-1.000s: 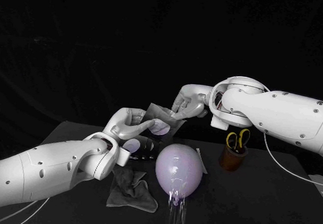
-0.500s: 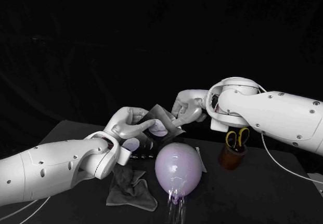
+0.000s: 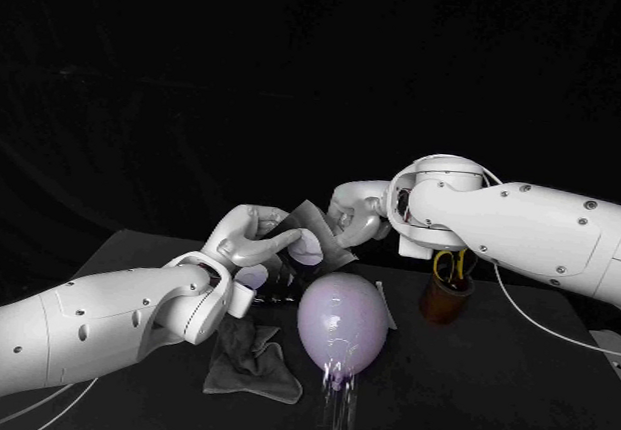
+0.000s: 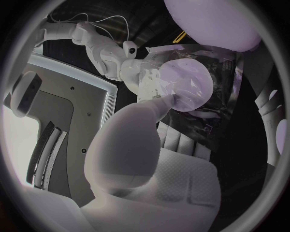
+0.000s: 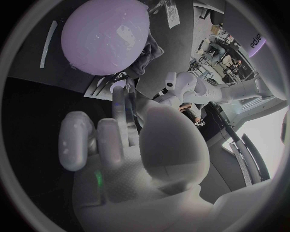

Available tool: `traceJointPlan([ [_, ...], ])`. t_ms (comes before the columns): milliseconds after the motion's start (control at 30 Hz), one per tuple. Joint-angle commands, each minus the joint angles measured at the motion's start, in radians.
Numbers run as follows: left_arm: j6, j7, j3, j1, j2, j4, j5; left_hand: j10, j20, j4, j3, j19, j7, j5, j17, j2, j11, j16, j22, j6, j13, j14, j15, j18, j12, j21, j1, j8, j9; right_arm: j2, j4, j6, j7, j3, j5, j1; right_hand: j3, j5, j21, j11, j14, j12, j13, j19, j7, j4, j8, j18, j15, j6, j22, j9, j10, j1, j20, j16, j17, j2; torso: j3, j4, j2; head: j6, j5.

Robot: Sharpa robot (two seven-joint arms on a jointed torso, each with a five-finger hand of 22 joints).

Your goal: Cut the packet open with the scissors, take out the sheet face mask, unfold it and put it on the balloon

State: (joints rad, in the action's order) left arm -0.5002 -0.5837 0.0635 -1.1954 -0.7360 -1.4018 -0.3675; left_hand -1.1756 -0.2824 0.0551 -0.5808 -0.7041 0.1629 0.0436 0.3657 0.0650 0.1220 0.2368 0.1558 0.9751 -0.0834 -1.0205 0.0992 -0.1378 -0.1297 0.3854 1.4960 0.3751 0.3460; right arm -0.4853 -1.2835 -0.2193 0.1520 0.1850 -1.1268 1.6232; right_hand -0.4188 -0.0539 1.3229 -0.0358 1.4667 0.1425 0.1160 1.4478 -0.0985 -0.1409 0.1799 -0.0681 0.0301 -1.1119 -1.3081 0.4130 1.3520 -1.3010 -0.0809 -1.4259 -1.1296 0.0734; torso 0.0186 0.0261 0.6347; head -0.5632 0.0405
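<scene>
My left hand point(image 3: 255, 239) holds the dark foil packet point(image 3: 309, 231) up above the table, behind the balloon. In the left wrist view the packet point(image 4: 202, 84) shows clear and crinkled, with a fingertip pressed against it. My right hand point(image 3: 354, 210) reaches down from the right, and its fingertips meet the packet's top edge. The frames do not show whether they pinch anything. In the left wrist view that right hand point(image 4: 118, 55) touches the packet's edge. The pale purple balloon point(image 3: 343, 323) stands at the table's middle. The yellow-handled scissors point(image 3: 456, 266) stand in a brown holder point(image 3: 444, 302).
A crumpled grey cloth point(image 3: 255, 363) lies on the table in front of my left arm, left of the balloon. A thin pale strip point(image 3: 387, 293) lies to the right of the balloon. The balloon's clear stand point(image 3: 340, 418) reaches toward the front edge.
My right arm has shifted slightly to the left, keeping its fingertips at the packet's top edge. The left hand has kept the packet nearly still.
</scene>
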Motion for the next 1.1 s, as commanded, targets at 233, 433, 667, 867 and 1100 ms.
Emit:
traceJointPlan([
  [233, -0.013, -0.008, -0.002, -0.003, -0.004, -0.001, -0.005, -0.005, -0.001, -0.003, -0.007, -0.004, 0.004, 0.005, 0.002, -0.009, -0.003, 0.007, 0.002, -0.002, 0.000, 0.000, -0.001, -0.021, -0.001, 0.007, -0.003, 0.004, 0.121, -0.036, -0.027, 0.114, -0.050, 0.002, 0.058, -0.004, -0.090, 0.004, 0.062, 0.035, 0.032, 0.037, 0.030, 0.037, 0.033, 0.035, 0.078, 0.027, 0.033, -0.045, -0.208, 0.050, 0.099, -0.021, 0.029, -0.018, -0.051, -0.006, -0.0018, -0.0009, 0.000, -0.001, 0.000],
  [433, 0.004, 0.016, -0.002, -0.003, -0.009, -0.011, 0.002, 0.091, -0.009, -0.023, -0.047, 0.065, 0.044, 0.007, -0.015, 0.047, 0.040, -0.037, -0.015, -0.083, 0.020, 0.102, 0.040, 0.009, 0.053, -0.029, -0.011, -0.049, 0.105, -0.060, -0.047, 0.199, -0.057, 0.002, 0.144, -0.005, -0.157, 0.004, 0.066, 0.043, 0.039, 0.045, 0.050, 0.039, 0.039, 0.060, 0.133, 0.028, 0.040, -0.027, -0.209, 0.092, 0.116, 0.003, 0.040, -0.029, -0.086, 0.011, -0.0017, -0.0026, 0.000, -0.001, -0.001],
  [667, -0.002, 0.026, -0.002, -0.003, -0.007, -0.013, 0.009, 0.210, -0.012, 0.002, 0.009, 0.314, 0.079, 0.006, -0.033, 0.159, 0.083, -0.074, -0.083, -0.213, 0.022, 0.218, 0.083, 0.078, 0.070, -0.183, -0.096, -0.144, 0.057, -0.066, -0.052, 0.278, -0.005, 0.002, 0.164, -0.006, -0.185, 0.005, 0.065, 0.043, 0.038, 0.044, 0.059, 0.038, 0.039, 0.072, 0.158, 0.028, 0.040, -0.011, -0.209, 0.112, 0.116, 0.021, 0.041, -0.028, -0.087, 0.016, -0.0013, -0.0024, -0.001, 0.000, -0.005],
  [867, -0.008, 0.040, -0.002, -0.012, -0.018, 0.006, 0.051, 0.302, -0.010, 0.036, 0.136, 0.363, 0.069, 0.004, -0.048, 0.169, 0.118, -0.086, -0.103, -0.342, 0.017, 0.294, 0.113, 0.080, 0.058, -0.221, -0.126, -0.209, 0.005, -0.067, -0.039, 0.342, 0.061, 0.002, 0.105, -0.015, -0.196, 0.005, 0.065, 0.043, 0.038, 0.043, 0.063, 0.038, 0.039, 0.078, 0.167, 0.028, 0.040, -0.006, -0.209, 0.118, 0.116, 0.026, 0.041, -0.027, -0.086, 0.018, -0.0012, -0.0012, -0.001, 0.003, -0.007],
  [1100, -0.016, 0.060, -0.001, -0.023, -0.040, 0.058, 0.104, 0.348, -0.011, 0.090, 0.366, 0.199, 0.079, 0.005, -0.060, 0.103, 0.123, -0.054, -0.090, -0.352, 0.015, 0.333, 0.120, 0.076, 0.027, -0.158, -0.040, -0.220, -0.009, -0.071, -0.023, 0.427, 0.125, 0.002, -0.026, -0.029, -0.200, 0.005, 0.066, 0.043, 0.038, 0.043, 0.065, 0.038, 0.039, 0.083, 0.173, 0.028, 0.040, -0.004, -0.209, 0.122, 0.116, 0.030, 0.041, -0.028, -0.088, 0.021, -0.0026, -0.0004, 0.000, 0.008, -0.011],
])
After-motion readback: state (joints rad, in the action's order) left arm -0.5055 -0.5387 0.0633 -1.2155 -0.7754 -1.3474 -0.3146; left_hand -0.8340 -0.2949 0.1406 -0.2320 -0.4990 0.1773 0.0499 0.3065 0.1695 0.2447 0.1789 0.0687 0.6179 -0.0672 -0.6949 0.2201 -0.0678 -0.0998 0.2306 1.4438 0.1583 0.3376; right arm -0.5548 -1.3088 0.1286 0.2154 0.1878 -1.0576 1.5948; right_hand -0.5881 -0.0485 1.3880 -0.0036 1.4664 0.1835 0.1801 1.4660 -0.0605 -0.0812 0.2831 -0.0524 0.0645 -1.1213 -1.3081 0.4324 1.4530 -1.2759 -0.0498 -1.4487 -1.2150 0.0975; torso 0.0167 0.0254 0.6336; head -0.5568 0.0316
